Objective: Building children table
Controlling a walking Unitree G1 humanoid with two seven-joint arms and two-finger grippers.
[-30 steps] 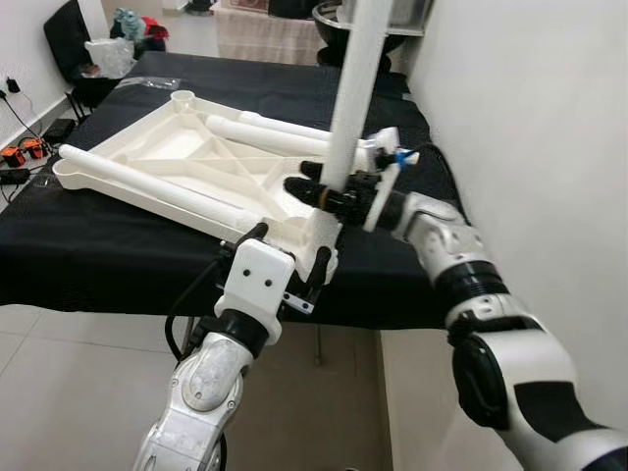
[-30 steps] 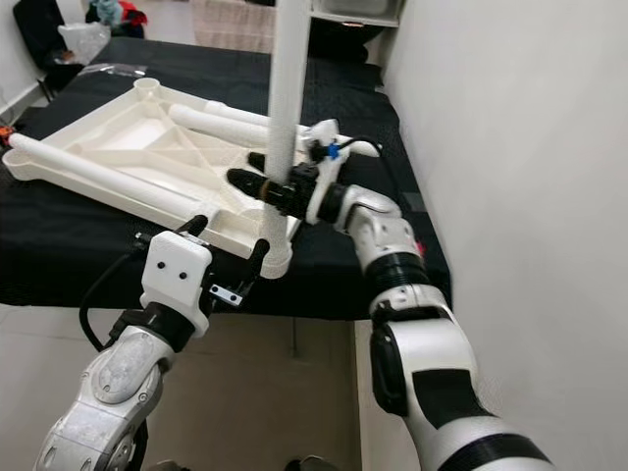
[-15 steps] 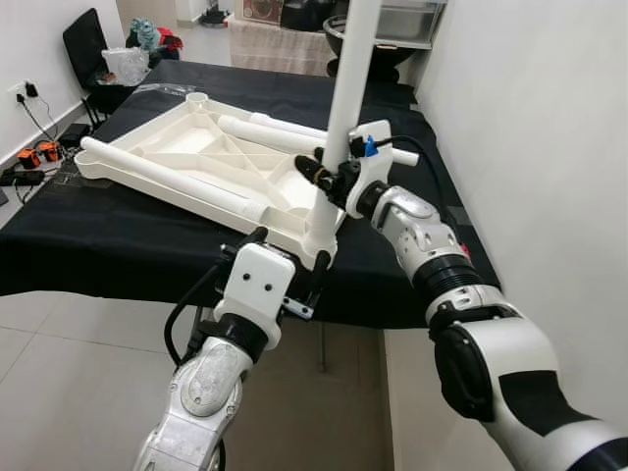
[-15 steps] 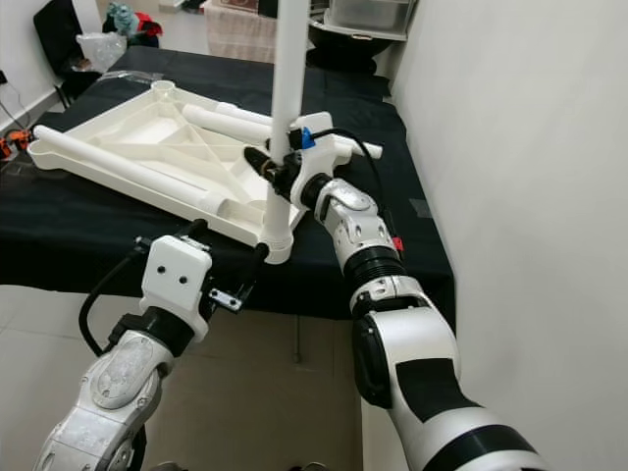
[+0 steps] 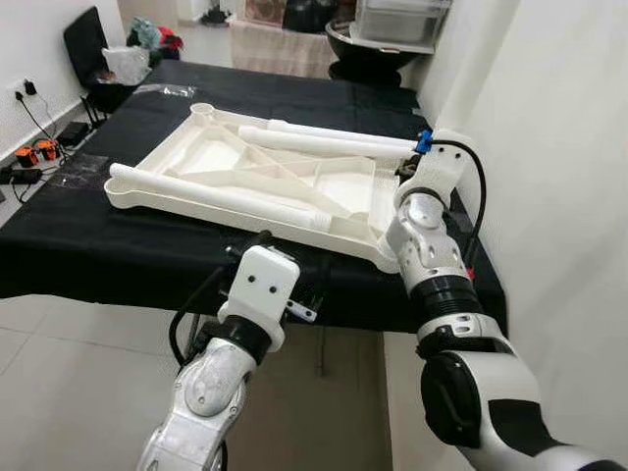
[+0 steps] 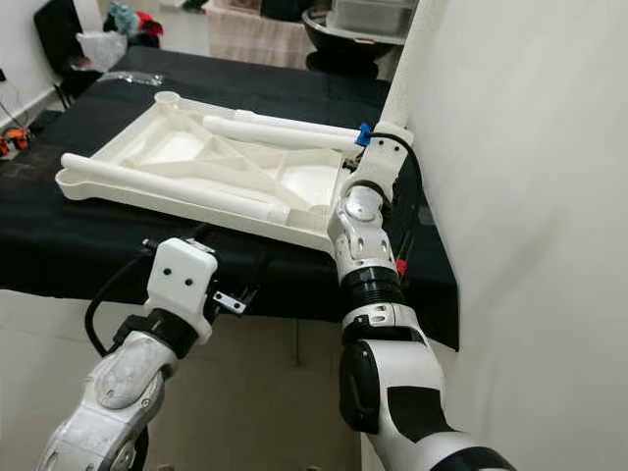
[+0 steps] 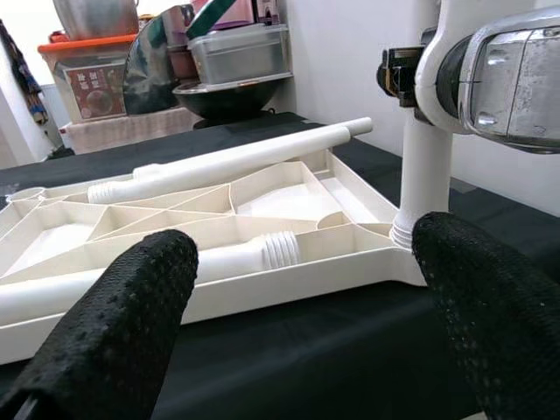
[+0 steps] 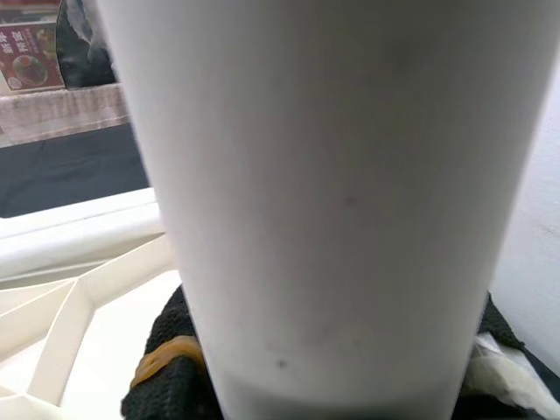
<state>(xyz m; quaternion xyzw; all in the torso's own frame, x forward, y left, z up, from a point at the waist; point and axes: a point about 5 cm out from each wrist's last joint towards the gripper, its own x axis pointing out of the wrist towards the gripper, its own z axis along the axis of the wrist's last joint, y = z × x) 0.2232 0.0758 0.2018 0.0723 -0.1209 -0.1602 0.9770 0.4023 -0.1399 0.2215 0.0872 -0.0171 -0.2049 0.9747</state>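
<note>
Right gripper (image 8: 332, 385) is clamped on the white table leg (image 8: 332, 175): the wrist view has black textured fingers (image 8: 166, 385) wrapped round a smooth matte white tube, with an orange band on one finger. In the right eye view the leg (image 6: 410, 64) runs up from the wrist, tilted toward the white wall (image 6: 530, 147). The left wrist view adds what the head views hide: the leg's lower end (image 7: 422, 175) sits in the corner socket of the tabletop (image 7: 262, 227), which has a ribbed collar there.

Left gripper (image 7: 306, 350) is spread wide, knobbly black rubber fingers (image 7: 114, 332) apart with nothing between them, held low at the near edge of the black-clothed table (image 5: 147, 260).

The tabletop (image 5: 235, 172) lies upside down on that cloth: white moulded plastic with triangular stiffening ribs. Three more round white legs lie across it, one long (image 5: 216, 191) with a threaded end, two (image 5: 334, 142) along the far side.
</note>
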